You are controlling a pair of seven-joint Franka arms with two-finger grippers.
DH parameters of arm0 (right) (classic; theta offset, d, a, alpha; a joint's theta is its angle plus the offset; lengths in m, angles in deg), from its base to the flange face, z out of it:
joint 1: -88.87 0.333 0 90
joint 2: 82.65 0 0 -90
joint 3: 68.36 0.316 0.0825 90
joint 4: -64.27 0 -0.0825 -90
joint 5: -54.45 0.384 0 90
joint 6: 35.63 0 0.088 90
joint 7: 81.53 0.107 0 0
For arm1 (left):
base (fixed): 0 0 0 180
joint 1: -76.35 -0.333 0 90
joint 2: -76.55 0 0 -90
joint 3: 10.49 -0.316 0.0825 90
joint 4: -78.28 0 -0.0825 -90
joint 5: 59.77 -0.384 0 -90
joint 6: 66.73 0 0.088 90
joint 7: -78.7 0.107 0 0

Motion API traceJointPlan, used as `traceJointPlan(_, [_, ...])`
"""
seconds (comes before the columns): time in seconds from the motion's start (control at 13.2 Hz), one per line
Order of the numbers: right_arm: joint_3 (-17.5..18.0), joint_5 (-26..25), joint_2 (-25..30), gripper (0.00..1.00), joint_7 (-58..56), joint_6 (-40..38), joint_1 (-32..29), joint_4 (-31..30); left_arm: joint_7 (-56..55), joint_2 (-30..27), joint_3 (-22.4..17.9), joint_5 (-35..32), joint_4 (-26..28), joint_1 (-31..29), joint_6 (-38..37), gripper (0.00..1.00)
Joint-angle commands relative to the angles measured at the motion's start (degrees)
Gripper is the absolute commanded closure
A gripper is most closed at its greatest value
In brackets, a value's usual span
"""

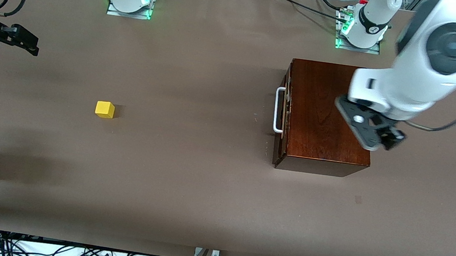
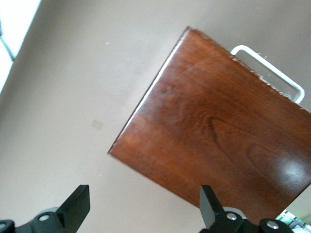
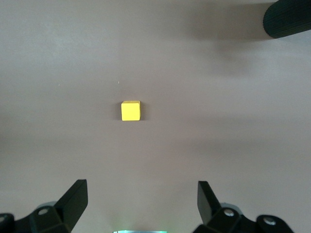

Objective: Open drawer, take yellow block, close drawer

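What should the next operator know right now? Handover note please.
Left gripper: open, empty, up over the wooden box.
Right gripper: open, empty, above the table at the right arm's end, its camera looking down at the yellow block.
Drawer: looks shut, white handle free.
Yellow block sits on the bare table toward the right arm's end, apart from the box.
Done, judging by layout: block is out, drawer closed.
Left: seemingly nothing; confirm the drawer is fully seated.

Drawer (image 1: 283,117) interior hidden inside box (image 1: 326,114)

White arms (image 1: 414,88), black joint caps, green-lit bases (image 1: 130,0), black hands.
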Motion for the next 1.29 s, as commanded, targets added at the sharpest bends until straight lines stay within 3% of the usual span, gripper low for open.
traceJointPlan(0.0, [0.3,-0.1,-0.6,0.0,0.1,-1.0,-0.2,1.8,-1.3,-0.2,0.7,3.3,-2.5,-5.0,-1.6,0.0])
traceJointPlan(0.15, [0.3,0.1,-0.5,0.0,0.1,-1.0,-0.3,1.8,-5.8,-1.2,0.2,9.7,-2.4,-10.0,-1.8,0.0])
traceJointPlan(0.23, [0.3,0.1,-0.5,0.0,0.1,-1.0,-0.3,1.8,-8.8,-4.1,-2.4,11.7,-1.1,-9.4,-1.6,0.0])
traceJointPlan(0.38, [0.3,0.1,-0.6,0.0,0.1,-0.9,-0.3,1.8,-18.9,-6.0,-10.7,12.1,-0.2,-3.4,-1.4,0.0])
traceJointPlan(0.53, [0.3,0.1,-0.6,0.0,0.1,-1.0,-0.3,1.8,-26.5,-9.5,-22.3,12.2,3.2,5.1,-0.1,0.0])
traceJointPlan(0.61, [0.3,0.1,-0.5,0.0,0.1,-0.9,-0.3,1.8,-28.2,-11.4,-24.0,12.1,6.2,5.6,2.9,0.0])
traceJointPlan(0.76, [0.3,0.1,-0.6,0.0,0.1,-0.9,-0.3,1.8,-30.1,-16.9,-24.3,12.6,15.5,5.1,7.7,0.0])
traceJointPlan(0.83, [0.3,0.1,-0.6,0.0,0.1,-0.9,-0.3,1.8,-30.2,-18.2,-24.3,12.6,17.5,4.9,8.3,0.0])
traceJointPlan(1.21, [0.3,0.2,-0.6,0.0,0.0,-0.9,-0.3,1.8,-30.4,-20.0,-23.9,13.4,20.8,3.7,10.1,0.0])
